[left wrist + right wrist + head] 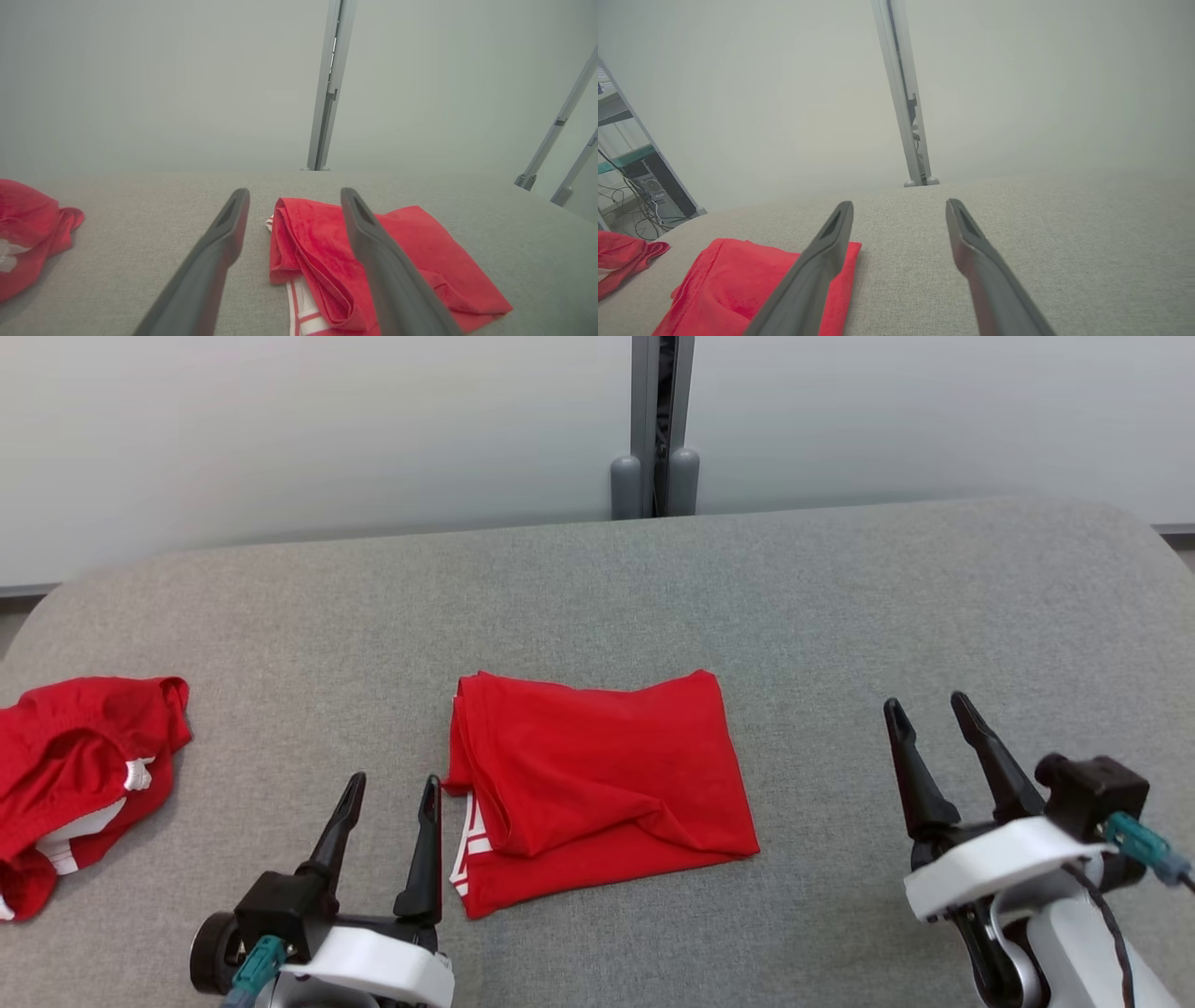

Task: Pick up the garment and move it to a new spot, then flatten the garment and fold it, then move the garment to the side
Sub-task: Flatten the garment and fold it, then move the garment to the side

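Observation:
A red garment (602, 782) lies folded into a rough rectangle at the middle of the grey padded table (653, 597), with white stripes peeking out at its lower left corner. It also appears in the left wrist view (322, 252) and in the right wrist view (738, 284). My left gripper (392, 789) is open just left of the garment's near left edge, holding nothing. Off to the right of the garment, my right gripper (929, 709) is open and empty above bare table.
A second red garment with white trim (79, 775) lies crumpled at the table's left edge. A grey post (658, 429) stands behind the table against a pale wall. Shelving and cables (640, 191) sit beyond the table's left end.

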{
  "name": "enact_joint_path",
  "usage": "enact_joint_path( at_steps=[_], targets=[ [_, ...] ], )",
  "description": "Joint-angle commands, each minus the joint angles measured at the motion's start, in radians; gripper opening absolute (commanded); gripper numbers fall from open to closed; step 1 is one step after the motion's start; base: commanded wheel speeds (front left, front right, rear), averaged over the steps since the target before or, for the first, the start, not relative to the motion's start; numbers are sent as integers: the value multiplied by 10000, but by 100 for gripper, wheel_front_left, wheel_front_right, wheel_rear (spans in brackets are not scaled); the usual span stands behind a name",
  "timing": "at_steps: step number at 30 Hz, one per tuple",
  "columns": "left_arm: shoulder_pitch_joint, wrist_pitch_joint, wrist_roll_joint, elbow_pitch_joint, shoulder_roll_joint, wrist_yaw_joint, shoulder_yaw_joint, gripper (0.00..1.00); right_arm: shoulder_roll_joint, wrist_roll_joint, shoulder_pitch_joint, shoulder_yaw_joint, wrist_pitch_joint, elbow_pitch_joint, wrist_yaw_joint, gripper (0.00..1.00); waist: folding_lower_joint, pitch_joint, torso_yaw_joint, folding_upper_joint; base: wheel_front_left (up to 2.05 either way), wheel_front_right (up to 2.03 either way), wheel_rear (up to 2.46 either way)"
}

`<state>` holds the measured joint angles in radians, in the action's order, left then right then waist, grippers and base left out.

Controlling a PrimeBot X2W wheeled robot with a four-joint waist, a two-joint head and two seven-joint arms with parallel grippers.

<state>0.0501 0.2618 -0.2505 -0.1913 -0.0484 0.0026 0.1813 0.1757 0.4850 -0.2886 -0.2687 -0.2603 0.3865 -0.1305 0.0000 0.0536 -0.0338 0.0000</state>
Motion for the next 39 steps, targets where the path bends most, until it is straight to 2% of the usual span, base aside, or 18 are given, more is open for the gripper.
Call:
enact_joint_path(
  at_steps=[1,8,16,34,39],
  targets=[
    [-187,35,-74,-8,-45,93,-33,100,-46,-479,484,316,-45,-421,-8,100,0,-208,-12,0,0,0,0],
    [-613,35,-70,166,-43,259,-241,100,-283,-1615,1572,1043,-47,-1537,-8,100,0,-522,-51,0,0,0,0],
    [-1002,35,50,428,-43,348,-488,100,-535,-2052,2424,1247,-48,-2074,-8,100,0,-674,-68,0,0,0,0],
    [-1054,35,80,393,-42,362,-469,100,-671,-1831,2634,1063,-48,-1998,-8,100,0,-753,65,0,0,0,0],
    [-1006,35,121,441,-42,313,-442,100,-745,-1313,2373,736,-48,-1579,-6,100,0,-670,114,0,0,0,0]
  ],
)
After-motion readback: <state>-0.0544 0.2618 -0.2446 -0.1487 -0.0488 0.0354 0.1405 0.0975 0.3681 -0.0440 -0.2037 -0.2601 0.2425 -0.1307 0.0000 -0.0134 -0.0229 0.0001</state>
